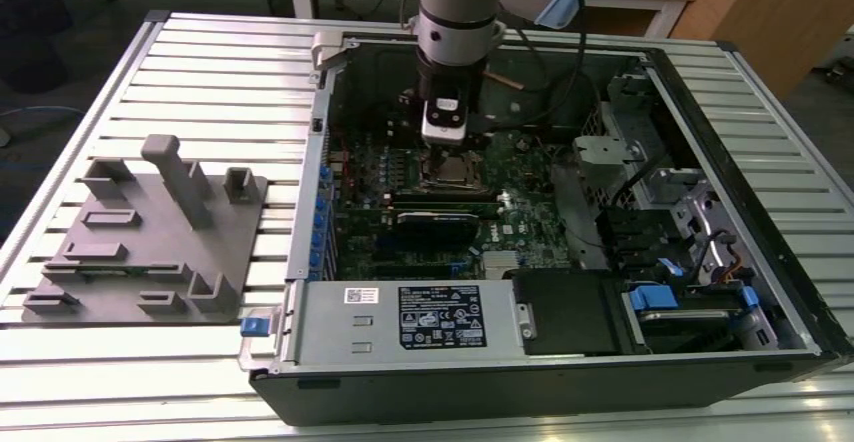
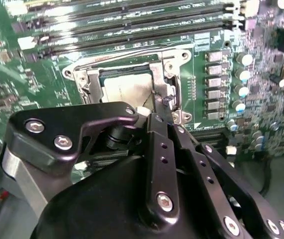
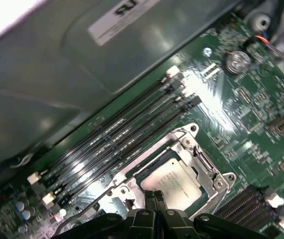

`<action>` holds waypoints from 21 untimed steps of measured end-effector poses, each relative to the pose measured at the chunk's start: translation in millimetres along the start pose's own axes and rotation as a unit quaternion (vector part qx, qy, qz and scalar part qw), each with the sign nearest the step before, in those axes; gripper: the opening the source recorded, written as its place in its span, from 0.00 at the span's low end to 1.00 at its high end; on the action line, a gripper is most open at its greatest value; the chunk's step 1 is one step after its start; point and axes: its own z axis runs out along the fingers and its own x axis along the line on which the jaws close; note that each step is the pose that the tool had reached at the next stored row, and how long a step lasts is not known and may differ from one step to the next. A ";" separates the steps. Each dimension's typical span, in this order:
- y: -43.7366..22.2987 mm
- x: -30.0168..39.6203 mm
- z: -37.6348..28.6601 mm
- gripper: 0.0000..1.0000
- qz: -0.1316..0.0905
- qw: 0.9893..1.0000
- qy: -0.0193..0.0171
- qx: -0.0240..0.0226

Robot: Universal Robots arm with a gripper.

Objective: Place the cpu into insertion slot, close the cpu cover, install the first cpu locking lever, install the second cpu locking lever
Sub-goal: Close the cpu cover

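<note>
**Robot gripper poised over processor socket in open computer case**

Exterior view: the gripper (image 1: 446,144) hangs just above the insertion slot (image 1: 450,172) on the green motherboard (image 1: 527,217), with a grey fixture tray (image 1: 147,232) well apart on the slatted table (image 1: 80,382) at the exterior view's left. Second wrist view: the black fingers (image 2: 159,149) are drawn together with nothing seen between them, their tips at the socket's edge beside the seated cpu (image 2: 124,89). First wrist view: the cpu cover (image 3: 202,159) lies down around the cpu, next to the long memory slots (image 3: 122,139).
</note>
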 end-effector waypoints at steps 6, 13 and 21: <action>0.0 0.0 1.8 0.10 -0.055 0.999 0.001 0.000; -0.1 0.0 3.9 0.10 -0.118 0.993 0.002 0.000; -0.1 0.0 4.0 0.10 -0.148 0.989 0.003 0.000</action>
